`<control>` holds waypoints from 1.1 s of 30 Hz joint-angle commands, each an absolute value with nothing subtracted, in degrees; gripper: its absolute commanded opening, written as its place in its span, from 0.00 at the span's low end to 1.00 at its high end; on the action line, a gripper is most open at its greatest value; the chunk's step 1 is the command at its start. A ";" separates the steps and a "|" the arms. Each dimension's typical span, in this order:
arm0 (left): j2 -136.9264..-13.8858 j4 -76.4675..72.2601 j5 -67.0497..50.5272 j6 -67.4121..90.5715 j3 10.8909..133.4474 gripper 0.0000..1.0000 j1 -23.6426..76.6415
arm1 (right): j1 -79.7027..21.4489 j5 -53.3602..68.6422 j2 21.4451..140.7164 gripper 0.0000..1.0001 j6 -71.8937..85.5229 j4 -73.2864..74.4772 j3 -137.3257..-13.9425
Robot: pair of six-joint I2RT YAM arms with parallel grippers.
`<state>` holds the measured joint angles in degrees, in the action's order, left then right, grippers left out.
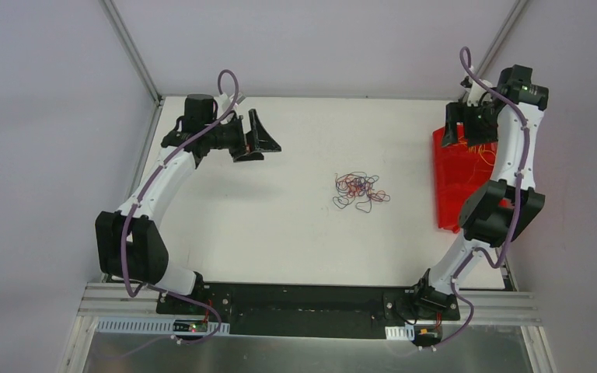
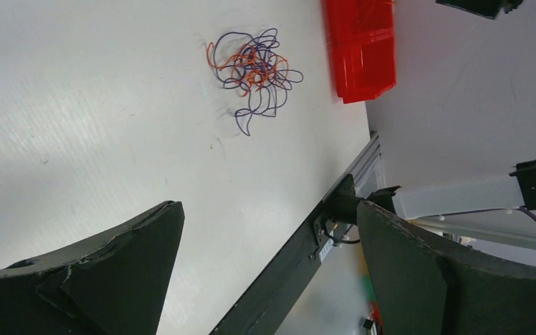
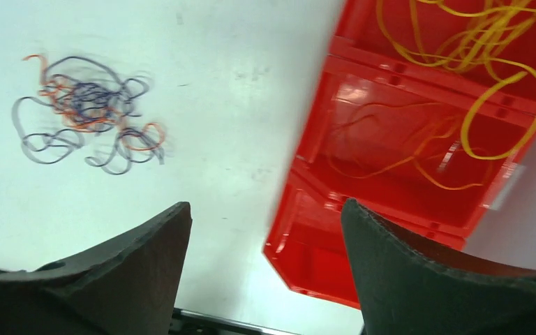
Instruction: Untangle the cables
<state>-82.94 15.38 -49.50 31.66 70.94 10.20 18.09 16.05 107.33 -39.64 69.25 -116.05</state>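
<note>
White counter [image 1: 280,233], rectangular, filling the middle of the top view between grey walls. Left arm [image 1: 159,175], white with black joints, rising from the 7 o'clock corner and bending toward 10 o'clock. Right arm [image 1: 452,266] mirrored, rising from 5 o'clock and reaching to 2 o'clock.

Red bin [image 1: 455,183], divided into compartments, resting along the counter's 3 o'clock edge, partly hidden under the right arm.

Left hand [image 2: 269,209] at 10 o'clock, held above the counter and pointing toward 3 o'clock. Fingers spread wide, nothing between them.

Right hand [image 3: 265,204] at 2 o'clock, poised over the far end of the bin. Fingers likewise parted and gripping nothing, with bare counter and a corner of the bin visible in the gap.

Tangle of cables [image 1: 360,190] lying on the counter just toward 3 o'clock of centre, between the two hands. Well apart from both, and near the bin without touching it. Blue-purple, orange-red and dark loops knotted into one loose clump.

Yellow cables [image 3: 488,56] coiled inside the bin compartment at 1 o'clock in the right wrist view. Thin orange strands [image 3: 391,157] showing in the adjoining compartment below. Number of strands in either group not discernible.
</note>
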 commanded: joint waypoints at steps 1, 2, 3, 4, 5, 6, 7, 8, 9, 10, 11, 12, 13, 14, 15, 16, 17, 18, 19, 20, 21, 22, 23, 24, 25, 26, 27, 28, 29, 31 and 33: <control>-84.46 23.55 -45.07 23.76 75.83 0.99 10.81 | 15.82 22.45 107.78 0.81 -33.02 74.23 -117.19; -84.28 24.19 -44.53 22.78 75.88 0.99 10.81 | 15.82 22.97 108.32 0.80 -32.21 74.33 -117.38; -84.09 24.47 -43.89 22.02 75.74 0.99 10.83 | 15.59 23.55 108.77 0.77 -31.58 74.47 -117.20; -83.84 24.59 -43.26 21.45 75.35 0.99 10.89 | 15.18 24.25 108.98 0.75 -30.89 74.34 -116.58; -83.77 24.61 -42.68 20.84 74.86 0.99 11.01 | 14.41 25.17 109.02 0.74 -29.87 73.79 -115.33; -84.07 24.61 -42.41 20.30 74.42 0.99 11.25 | 13.39 26.40 108.83 0.73 -28.39 72.75 -113.66; -84.83 24.61 -42.35 19.70 74.02 0.99 11.70 | 11.80 27.39 108.63 0.72 -26.80 70.99 -111.49; -85.84 24.61 -43.77 18.65 73.79 0.99 12.02 | 9.91 27.93 108.48 0.72 -25.19 68.87 -109.35; -87.37 24.61 -45.94 17.47 73.79 0.99 12.63 | 7.85 28.06 108.46 0.72 -23.83 66.45 -107.53; -89.78 24.53 -47.28 16.84 74.05 0.99 13.34 | 5.71 27.95 108.70 0.72 -22.58 63.70 -105.67; -91.74 24.20 -47.50 16.67 74.50 0.99 14.24 | 3.72 27.97 109.01 0.72 -21.80 61.00 -104.11; -94.04 23.24 -47.40 16.58 75.22 0.99 15.56 | 1.96 27.52 109.56 0.71 -21.23 58.13 -102.71; -96.23 22.36 -47.00 16.34 76.31 0.99 16.89 | 0.48 26.93 110.51 0.71 -21.03 56.09 -101.95; -98.73 20.97 -46.65 16.27 77.49 0.99 18.27 | -0.87 26.48 112.30 0.71 -20.91 54.80 -101.75; -101.08 19.11 -46.40 16.71 79.34 0.98 19.69 | -2.17 26.29 113.72 0.69 -20.74 54.34 -101.96; -103.76 17.00 -46.49 17.78 80.63 0.95 20.98 | -3.06 26.10 115.07 0.68 -20.55 53.95 -102.12; -106.55 14.29 -46.93 19.54 81.81 0.89 22.23 | -3.83 25.83 116.16 0.67 -20.50 53.36 -101.83; -109.08 11.46 -47.50 21.72 82.98 0.83 23.39 | -4.57 25.80 116.95 0.65 -20.35 52.52 -101.22; -111.73 8.44 -48.17 24.16 83.89 0.78 24.52 | -5.05 25.83 117.46 0.64 -19.96 51.67 -100.47; -114.01 4.92 -48.89 26.92 84.47 0.73 25.59 | -5.50 26.00 117.87 0.63 -19.42 50.81 -99.55; -116.30 1.31 -49.69 29.45 84.85 0.68 26.65 | -5.84 26.52 117.97 0.62 -18.83 49.81 -98.27; -118.23 -2.23 -50.04 31.87 85.17 0.67 27.68 | -6.03 26.88 117.94 0.61 -18.00 48.47 -96.89; -119.91 -5.27 -50.09 34.71 85.43 0.67 28.66 | -6.27 27.04 117.82 0.61 -16.97 46.83 -95.44; -121.51 -8.39 -50.05 36.65 85.63 0.67 29.54 | -6.39 27.21 117.66 0.60 -16.12 45.05 -94.13; -122.89 -10.78 -50.09 38.34 85.94 0.67 30.78 | -6.59 27.15 117.56 0.59 -15.34 43.53 -93.04; -124.46 -12.58 -49.89 39.86 86.45 0.66 31.70 | -6.73 27.14 117.66 0.57 -14.60 42.29 -92.25; -126.45 -14.37 -49.78 41.25 87.07 0.66 32.52 | -6.91 27.25 117.84 0.55 -13.99 41.20 -91.79; -127.79 -15.33 -49.68 42.41 87.69 0.66 33.34 | -7.13 27.44 118.10 0.53 -13.35 40.68 -91.38; -128.91 -16.06 -49.32 43.19 88.22 0.66 34.03 | -7.38 27.74 118.30 0.51 -12.87 40.35 -91.14; -130.71 -16.73 -48.76 44.30 89.52 0.63 35.07 | -7.99 28.07 118.42 0.46 -12.25 39.79 -90.30; -131.54 -17.29 -48.78 45.02 89.71 0.55 35.56 | -8.70 27.48 118.01 0.40 -11.89 38.17 -88.91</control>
